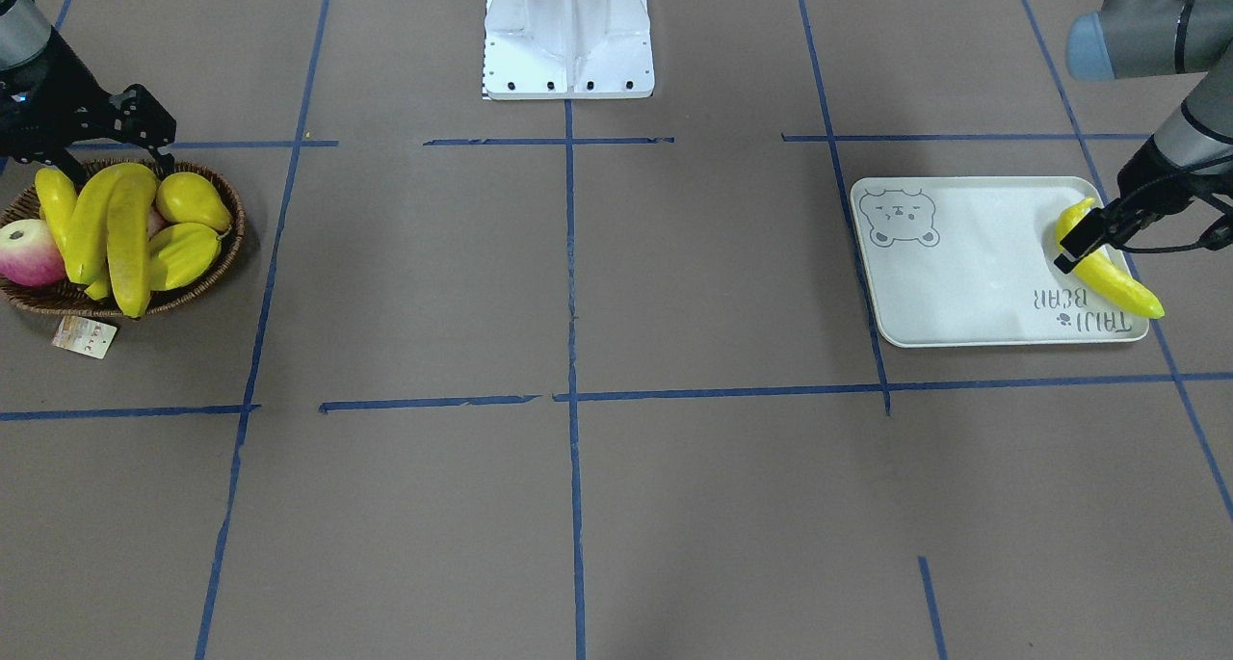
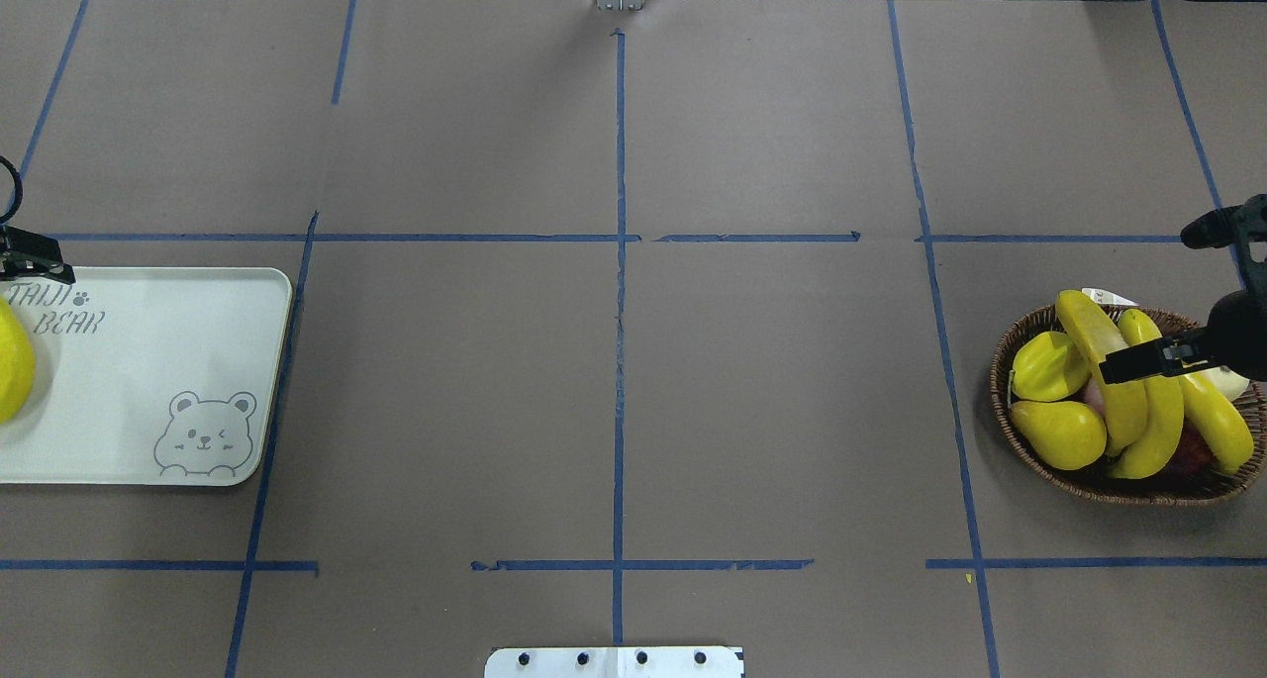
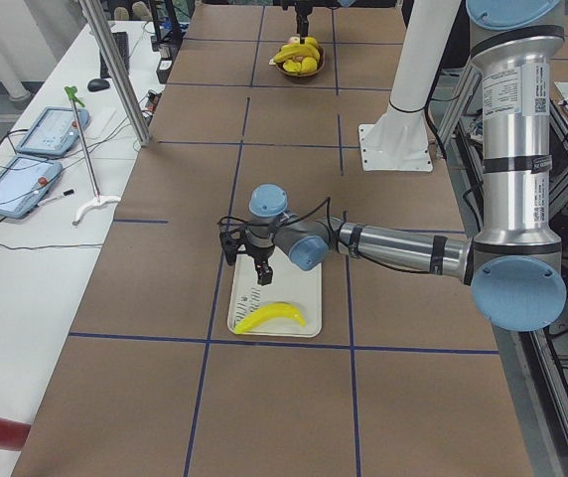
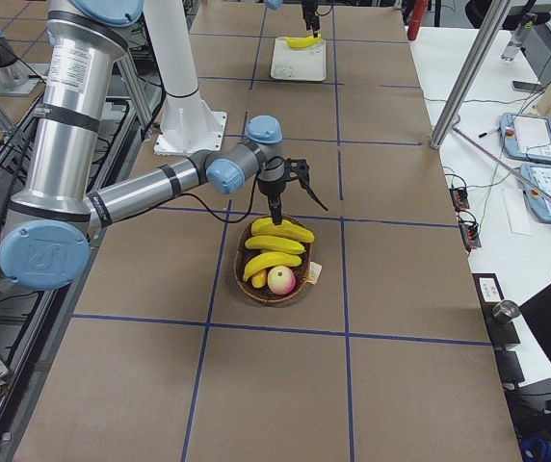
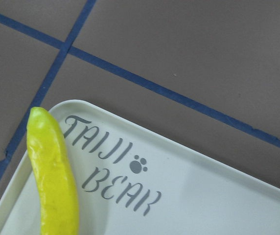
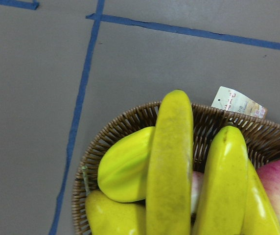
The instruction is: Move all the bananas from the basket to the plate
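Below left pincer [image 1: 1096, 233], banana [image 1: 1125, 291] on plate [image 1: 963, 275].

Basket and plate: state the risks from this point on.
1. The banana on the plate lies along its edge with a tip at the rim; it may slide off or get knocked by the next drop.
2. The three bananas in the basket lie piled against the pear and starfruit; lifting one may drag a neighbour out.
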`<move>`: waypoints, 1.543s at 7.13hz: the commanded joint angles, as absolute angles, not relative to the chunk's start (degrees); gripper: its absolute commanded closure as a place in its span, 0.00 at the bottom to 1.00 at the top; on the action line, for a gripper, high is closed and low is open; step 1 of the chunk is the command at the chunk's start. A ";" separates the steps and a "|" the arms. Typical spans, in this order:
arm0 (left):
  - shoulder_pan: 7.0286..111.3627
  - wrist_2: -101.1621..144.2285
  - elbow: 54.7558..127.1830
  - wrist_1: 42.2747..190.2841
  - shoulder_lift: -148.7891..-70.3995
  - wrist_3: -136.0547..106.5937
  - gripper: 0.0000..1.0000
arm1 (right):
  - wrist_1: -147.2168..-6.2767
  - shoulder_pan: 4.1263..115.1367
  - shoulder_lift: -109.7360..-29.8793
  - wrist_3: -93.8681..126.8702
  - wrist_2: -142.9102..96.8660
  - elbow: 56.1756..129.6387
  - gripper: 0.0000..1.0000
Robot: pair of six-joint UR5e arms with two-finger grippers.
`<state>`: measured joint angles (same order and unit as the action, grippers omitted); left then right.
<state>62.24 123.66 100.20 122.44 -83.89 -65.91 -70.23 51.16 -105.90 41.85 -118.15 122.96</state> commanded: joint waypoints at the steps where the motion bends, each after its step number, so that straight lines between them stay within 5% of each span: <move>1: 62.14 123.84 100.63 122.43 -83.94 -65.92 0.00 | -64.77 48.63 -107.75 45.52 -116.20 120.67 0.00; 11: 61.79 123.75 100.46 122.52 -83.85 -66.01 0.00 | -80.15 41.05 -103.10 44.91 -108.72 122.08 0.29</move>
<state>61.82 123.71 100.49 122.52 -83.88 -65.97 -79.16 41.76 -103.30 44.92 -109.08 122.13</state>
